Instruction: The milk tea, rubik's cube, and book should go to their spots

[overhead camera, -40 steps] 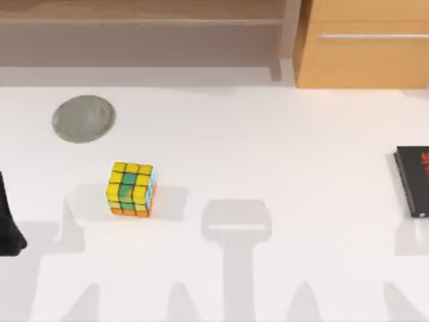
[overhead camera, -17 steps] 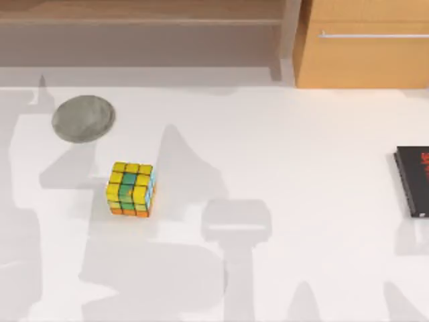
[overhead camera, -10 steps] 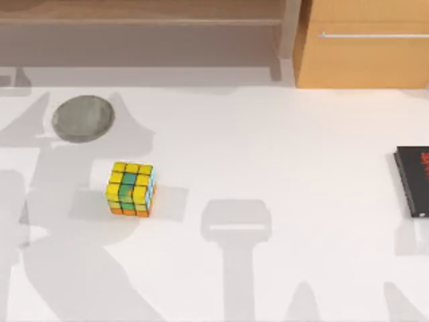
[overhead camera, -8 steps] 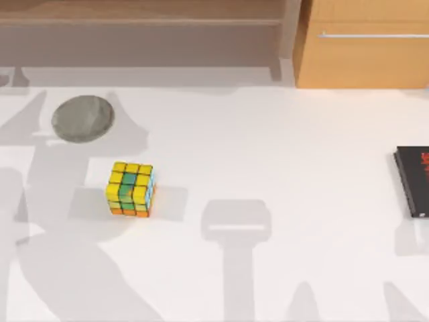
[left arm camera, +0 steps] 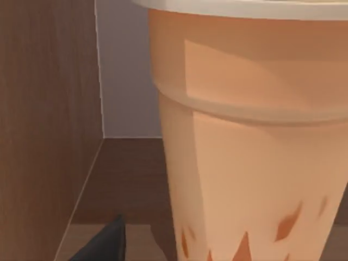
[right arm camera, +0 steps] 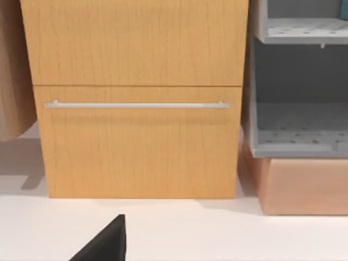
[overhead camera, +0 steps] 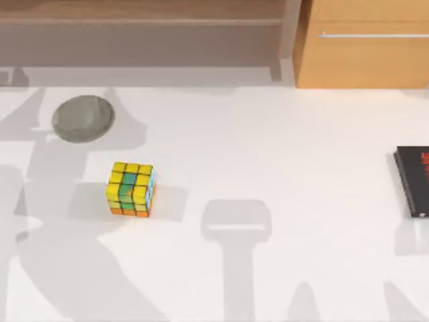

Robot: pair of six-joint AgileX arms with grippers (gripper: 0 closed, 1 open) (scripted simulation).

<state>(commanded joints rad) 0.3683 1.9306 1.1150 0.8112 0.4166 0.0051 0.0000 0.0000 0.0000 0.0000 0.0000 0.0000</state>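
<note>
Still unmoved, rubik's cube (overhead camera: 131,189) near grey disc (overhead camera: 83,119), only shadows shifted

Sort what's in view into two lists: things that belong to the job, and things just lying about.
Part of the job:
- milk tea, close in front of the left wrist camera beside a dark wooden wall
- rubik's cube, on the table's left half
- black book with red lettering, at the table's right edge

Just lying about:
- grey round pad, behind the cube
- wooden drawer cabinet
</note>
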